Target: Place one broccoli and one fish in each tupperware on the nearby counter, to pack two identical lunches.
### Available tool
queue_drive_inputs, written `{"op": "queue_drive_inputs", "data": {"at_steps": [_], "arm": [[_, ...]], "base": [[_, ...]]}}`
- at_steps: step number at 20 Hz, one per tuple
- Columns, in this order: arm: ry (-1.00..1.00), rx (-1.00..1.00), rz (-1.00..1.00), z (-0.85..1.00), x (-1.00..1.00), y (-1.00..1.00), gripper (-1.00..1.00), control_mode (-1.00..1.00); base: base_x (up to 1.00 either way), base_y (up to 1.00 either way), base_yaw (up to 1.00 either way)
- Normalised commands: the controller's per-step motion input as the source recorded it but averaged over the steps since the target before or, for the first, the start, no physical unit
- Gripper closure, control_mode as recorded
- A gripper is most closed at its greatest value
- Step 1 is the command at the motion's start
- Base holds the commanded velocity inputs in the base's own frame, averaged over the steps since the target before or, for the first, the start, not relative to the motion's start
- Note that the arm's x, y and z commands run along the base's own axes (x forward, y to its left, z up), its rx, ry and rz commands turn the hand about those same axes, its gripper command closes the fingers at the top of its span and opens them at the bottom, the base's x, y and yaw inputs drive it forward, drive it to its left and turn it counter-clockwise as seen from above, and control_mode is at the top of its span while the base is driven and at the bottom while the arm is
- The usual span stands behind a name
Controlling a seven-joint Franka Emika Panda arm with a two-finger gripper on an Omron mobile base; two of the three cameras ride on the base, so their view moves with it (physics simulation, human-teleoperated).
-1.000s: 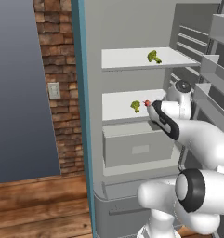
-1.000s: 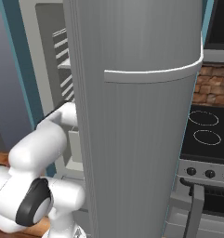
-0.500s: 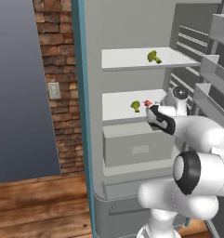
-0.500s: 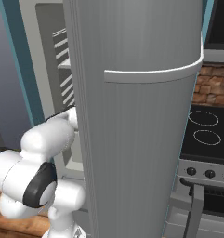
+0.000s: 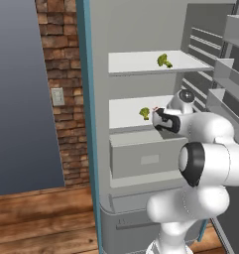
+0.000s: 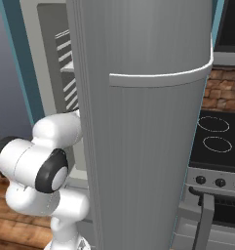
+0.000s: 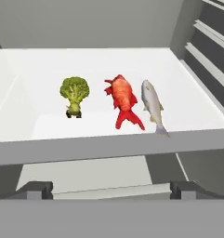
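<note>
I am hovering my gripper [image 7: 111,188] at the front edge of the fridge's middle shelf [image 7: 108,69], jaws spread wide and gripping nothing. Beyond my fingertips [image 7: 36,188], a broccoli [image 7: 74,94] is standing ahead and to the left. A red fish [image 7: 122,100] is lying straight ahead, with a silver fish [image 7: 152,105] just beside it on the right. Another broccoli [image 5: 164,61] is sitting on the upper shelf [image 5: 141,62] above me.

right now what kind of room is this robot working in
A rendered home kitchen, most likely. An open fridge has shelves holding broccoli, a red fish and a silver fish; beside it stands a black stovetop with knobs, against a brick wall.
</note>
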Motion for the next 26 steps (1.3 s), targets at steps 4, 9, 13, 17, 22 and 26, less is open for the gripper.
{"op": "queue_drive_inputs", "data": {"at_steps": [4, 9, 13, 17, 22, 26], "arm": [[0.0, 0.0, 0.0, -0.12, 0.29, -0.1, -1.0, -1.0], [0.0, 0.0, 0.0, -0.25, 0.26, -0.09, -1.0, -1.0], [0.0, 0.0, 0.0, -0.21, 0.34, -0.04, -1.0, -1.0], [0.0, 0.0, 0.0, -0.23, 0.31, -0.15, -1.0, -1.0], [0.0, 0.0, 0.0, -0.16, 0.35, -0.17, -1.0, -1.0], [0.0, 0.0, 0.0, -0.13, 0.41, -0.16, -1.0, -1.0]], "base": [[0.0, 0.0, 0.0], [0.0, 0.0, 0.0], [0.0, 0.0, 0.0], [0.0, 0.0, 0.0], [0.0, 0.0, 0.0], [0.0, 0.0, 0.0]]}}
